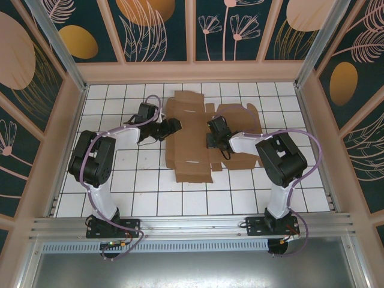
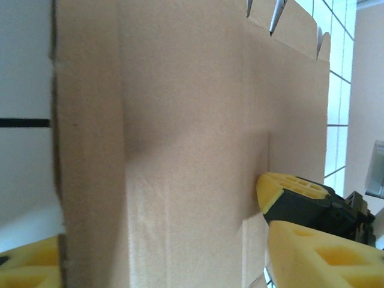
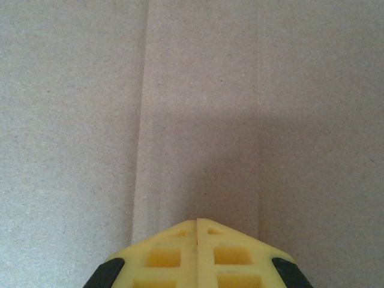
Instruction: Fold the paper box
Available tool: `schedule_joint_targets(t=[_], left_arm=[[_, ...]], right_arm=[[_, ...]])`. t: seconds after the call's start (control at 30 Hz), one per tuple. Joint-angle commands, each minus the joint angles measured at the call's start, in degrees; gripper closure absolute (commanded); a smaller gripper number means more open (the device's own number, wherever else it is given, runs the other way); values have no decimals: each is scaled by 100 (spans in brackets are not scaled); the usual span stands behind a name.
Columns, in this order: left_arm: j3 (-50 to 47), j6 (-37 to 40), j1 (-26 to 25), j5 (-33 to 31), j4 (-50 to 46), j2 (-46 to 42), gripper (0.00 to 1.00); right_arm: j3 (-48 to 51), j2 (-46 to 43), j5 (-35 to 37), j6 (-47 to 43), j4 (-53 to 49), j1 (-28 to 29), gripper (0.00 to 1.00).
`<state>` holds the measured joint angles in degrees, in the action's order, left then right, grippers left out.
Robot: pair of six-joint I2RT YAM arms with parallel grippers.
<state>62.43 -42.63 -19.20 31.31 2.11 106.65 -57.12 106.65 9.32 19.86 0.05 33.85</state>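
Top external: plain brown die-cut cardboard paper box (image 1: 189, 144) lies flat mid-table, rightward of left gripper (image 1: 173, 126), whose jaws are apart at its left edge; right gripper (image 1: 214, 133), fingers together, presses its centre

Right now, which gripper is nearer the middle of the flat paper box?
Right. The right gripper, shut, points down at the paper box near the middle of the sheet. The left gripper, open, is at the sheet's left edge, its fingers either side of the cardboard.
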Motion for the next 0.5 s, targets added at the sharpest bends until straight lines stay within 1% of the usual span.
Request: schedule_joint_targets(t=[0.0, 0.1, 0.17, 0.23, 0.37, 0.47], left_arm=[[258, 360, -33, -382, -511, 80, 41], [510, 660, -75, -735, -950, 207, 50], [721, 908, -138, -1181, -1326, 312, 56], [956, 1165, -202, -1651, -1678, 457, 64], [1299, 1466, -340, -2126, -2032, 703, 80], [1682, 1783, -527, -2623, -2355, 864, 89]], right_arm=[[331, 84, -386, 156, -636, 111, 97], [434, -7, -718, 278, -535, 106, 97], [499, -71, -928, 374, -460, 119, 97], [602, -197, -1229, 507, -326, 129, 96], [642, -305, -1829, 721, -201, 161, 95], [660, -424, -2232, 896, -41, 192, 93]])
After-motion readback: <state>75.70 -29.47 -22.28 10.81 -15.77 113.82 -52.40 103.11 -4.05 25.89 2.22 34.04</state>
